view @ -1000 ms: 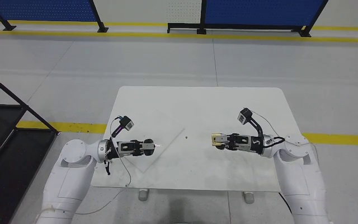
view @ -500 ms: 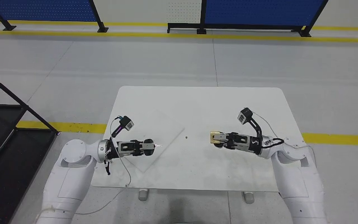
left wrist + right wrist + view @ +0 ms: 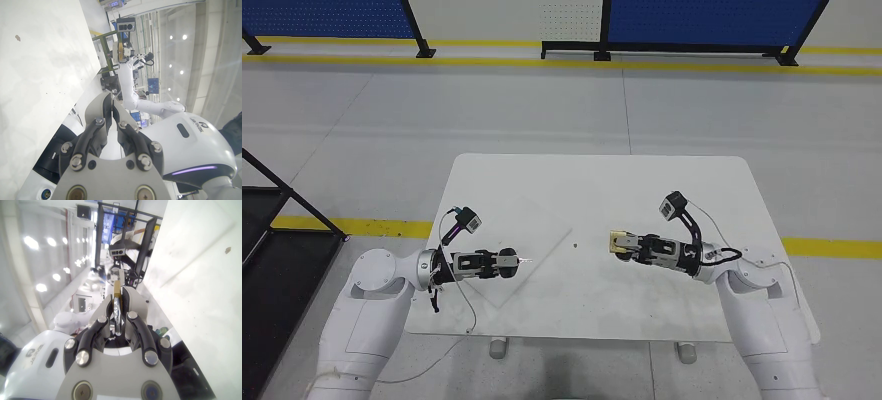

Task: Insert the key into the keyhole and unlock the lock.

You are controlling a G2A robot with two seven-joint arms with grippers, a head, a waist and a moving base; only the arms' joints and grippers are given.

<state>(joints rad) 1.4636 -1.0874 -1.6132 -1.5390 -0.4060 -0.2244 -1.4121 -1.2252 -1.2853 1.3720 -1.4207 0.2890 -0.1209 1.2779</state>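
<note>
Left jaws pinch the key (image 3: pixel 525 261), blade aimed at the lock (image 3: pixel 619 243), which the right jaws clamp at its shackle end, brass body toward the key, both above the tabletop (image 3: pixel 592 190), well apart, not yet aligned for insertion.

lock (image 3: pixel 619 243): brass, in right claw (image 3: pixel 630 245) | key (image 3: pixel 528 260): silvery (thin), in left claw (image 3: pixel 515 260), well apart

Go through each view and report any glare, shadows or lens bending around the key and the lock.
Top view: even light, only faint shadows on the table, no glare on the lock. Left wrist view: ceiling lamps throw pale streaks down one side, the wide lens bends the table edge, and the key is free of glare. Right wrist view: lamps flare white, and the lock's steel loop shines with reflections.
</note>
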